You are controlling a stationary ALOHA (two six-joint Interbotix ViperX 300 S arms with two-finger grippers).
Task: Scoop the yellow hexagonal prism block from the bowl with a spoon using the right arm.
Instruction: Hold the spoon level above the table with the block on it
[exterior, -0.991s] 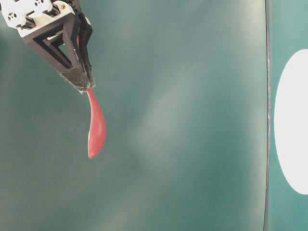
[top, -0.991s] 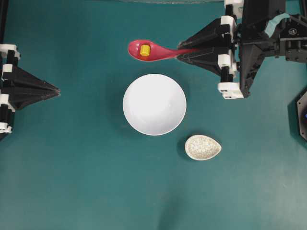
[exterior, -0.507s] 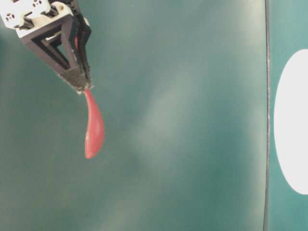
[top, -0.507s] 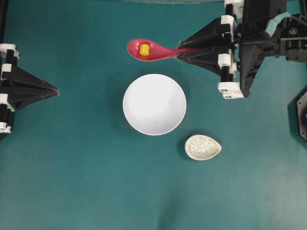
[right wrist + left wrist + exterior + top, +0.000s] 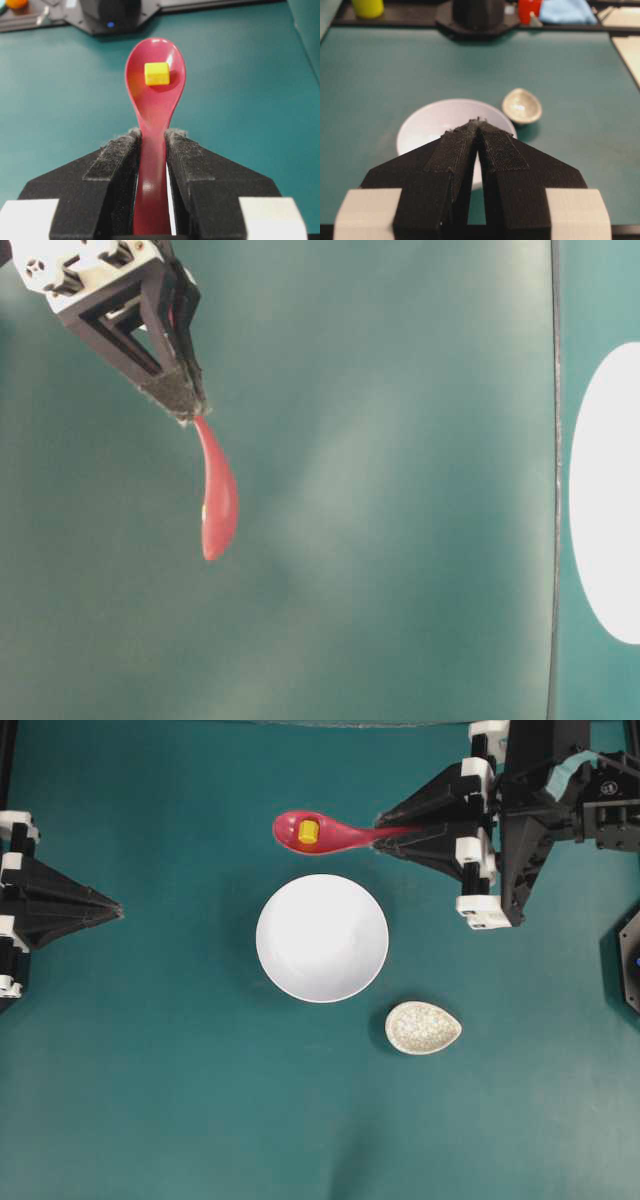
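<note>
At upper centre of the overhead view, the right gripper (image 5: 378, 830) clamps the spoon (image 5: 322, 833) by its handle; the block (image 5: 309, 831) sits in the scoop, above the bowl (image 5: 322, 938). Left gripper (image 5: 118, 907): closed, empty. Table-level view hides the block. Right wrist view shows it loose; tilt could spill it.

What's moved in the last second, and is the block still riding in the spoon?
The spoon has shifted slightly to the right in the overhead view, toward the right pincer, which stays clamped on its handle. The yellow block still sits in the scoop. The white bowl, the speckled dish and the shut left pincer have not moved.
</note>
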